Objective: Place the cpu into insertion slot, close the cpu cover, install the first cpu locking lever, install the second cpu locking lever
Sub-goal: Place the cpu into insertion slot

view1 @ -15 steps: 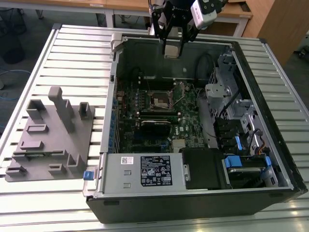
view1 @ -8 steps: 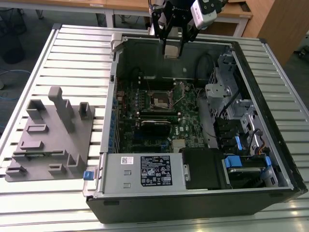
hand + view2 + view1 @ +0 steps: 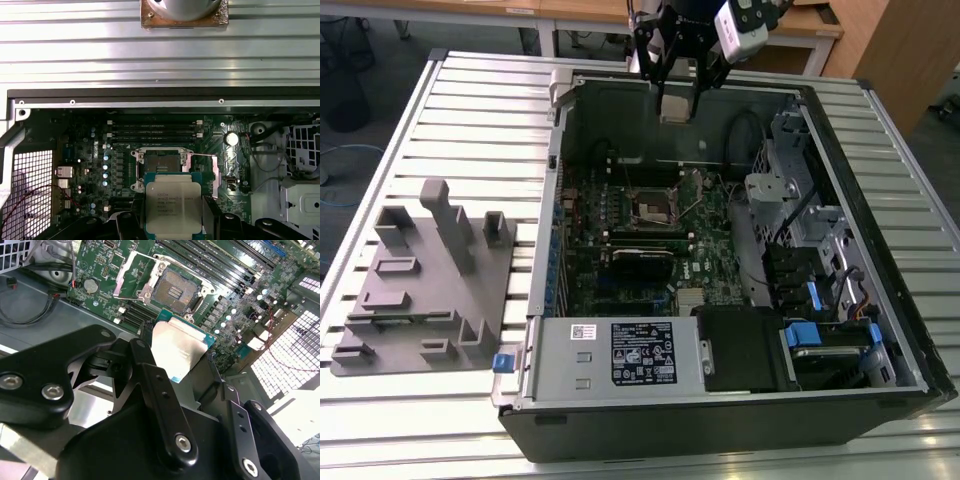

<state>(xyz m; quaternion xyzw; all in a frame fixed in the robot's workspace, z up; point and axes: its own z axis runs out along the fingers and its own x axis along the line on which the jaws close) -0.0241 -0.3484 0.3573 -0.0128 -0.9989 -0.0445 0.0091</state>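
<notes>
The pincer (image 3: 673,100) is closed narrowly on the cpu (image 3: 672,108). In both wrist views the chip sits between the two black fingers (image 3: 150,375), gripped by its edges with its silver-grey top (image 3: 172,207) in plain sight. The cpu is raised above the far wall of the open computer case (image 3: 620,440), well apart from the insertion slot (image 3: 653,205), which lies bare on the green board (image 3: 710,260).

There is one cpu, one insertion slot (image 3: 179,290) and one cpu cover (image 3: 131,272). The cover is swung open, tilted up at one edge of the slot.

From the exterior view's left come one grey moulded fixture (image 3: 420,280) and then one case, lying on its side with its inside exposed. Both rest on a slatted metal counter (image 3: 470,120). Behind the counter stand wooden desks (image 3: 470,8), and a wooden cabinet (image 3: 890,40) is at the exterior view's right.
</notes>
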